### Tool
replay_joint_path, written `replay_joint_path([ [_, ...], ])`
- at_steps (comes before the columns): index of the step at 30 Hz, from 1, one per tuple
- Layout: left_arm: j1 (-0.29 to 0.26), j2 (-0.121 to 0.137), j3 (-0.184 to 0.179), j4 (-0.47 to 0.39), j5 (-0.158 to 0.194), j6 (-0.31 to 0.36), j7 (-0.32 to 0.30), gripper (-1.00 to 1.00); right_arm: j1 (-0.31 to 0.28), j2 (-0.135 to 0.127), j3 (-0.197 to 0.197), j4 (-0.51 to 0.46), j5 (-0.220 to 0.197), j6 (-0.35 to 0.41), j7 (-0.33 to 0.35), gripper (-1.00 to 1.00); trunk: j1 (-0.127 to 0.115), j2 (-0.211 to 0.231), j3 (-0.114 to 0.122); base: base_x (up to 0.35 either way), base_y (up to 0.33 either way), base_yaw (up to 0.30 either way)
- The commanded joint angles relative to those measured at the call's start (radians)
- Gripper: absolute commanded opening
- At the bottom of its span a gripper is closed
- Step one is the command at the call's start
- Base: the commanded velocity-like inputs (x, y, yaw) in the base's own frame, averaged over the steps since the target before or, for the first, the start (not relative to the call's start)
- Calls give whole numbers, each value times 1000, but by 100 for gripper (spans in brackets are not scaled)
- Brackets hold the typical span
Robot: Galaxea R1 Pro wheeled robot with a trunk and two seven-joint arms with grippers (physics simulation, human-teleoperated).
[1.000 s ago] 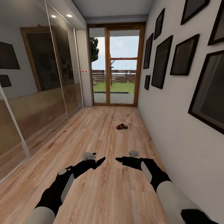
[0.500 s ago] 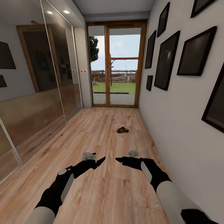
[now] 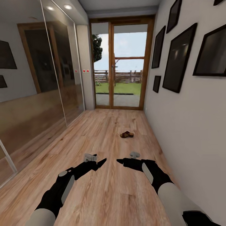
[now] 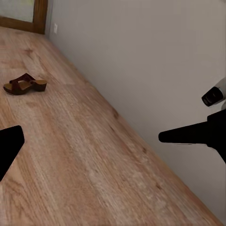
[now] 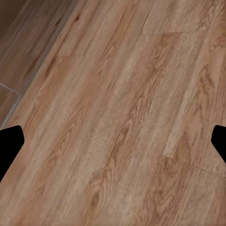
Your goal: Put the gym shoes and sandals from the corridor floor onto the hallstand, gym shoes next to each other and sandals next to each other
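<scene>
One dark brown sandal point(image 3: 126, 134) lies on the wood-plank corridor floor point(image 3: 103, 194), well ahead of both arms and close to the right wall. It also appears in the left wrist view as a brown sandal point(image 4: 24, 84) with a tan footbed. My left gripper point(image 3: 102, 162) and right gripper point(image 3: 121, 161) hover side by side over the floor, both open and holding nothing. The right gripper's pointed tip point(image 4: 188, 136) crosses the left wrist view. The gym shoes, the other sandal and the hallstand are out of view.
Mirrored wardrobe doors point(image 3: 37, 94) line the left side. A white wall with dark framed pictures point(image 3: 182, 59) runs along the right. Glazed wooden doors point(image 3: 121, 66) close the corridor's far end, with a garden beyond.
The whole view has shifted as the robot rolls forward along the corridor, and the sandal now sits lower and nearer in the picture. Both arms keep the same pose.
</scene>
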Motion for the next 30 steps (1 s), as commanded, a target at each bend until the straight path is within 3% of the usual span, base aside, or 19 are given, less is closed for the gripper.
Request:
replay_joint_path([
  [1,-1,0,1,0,10,10,-4,100,0,0,-1,-1,-8,8,-1,100,0,0,-2,349,0,159],
  [9,-1,0,1,0,10,10,-4,100,0,-1,-2,-1,-9,8,-2,100,0,0,-10,349,0,153],
  [30,-1,0,1,0,10,10,-4,100,0,-1,-2,1,-10,8,-2,100,0,0,-11,349,0,7],
])
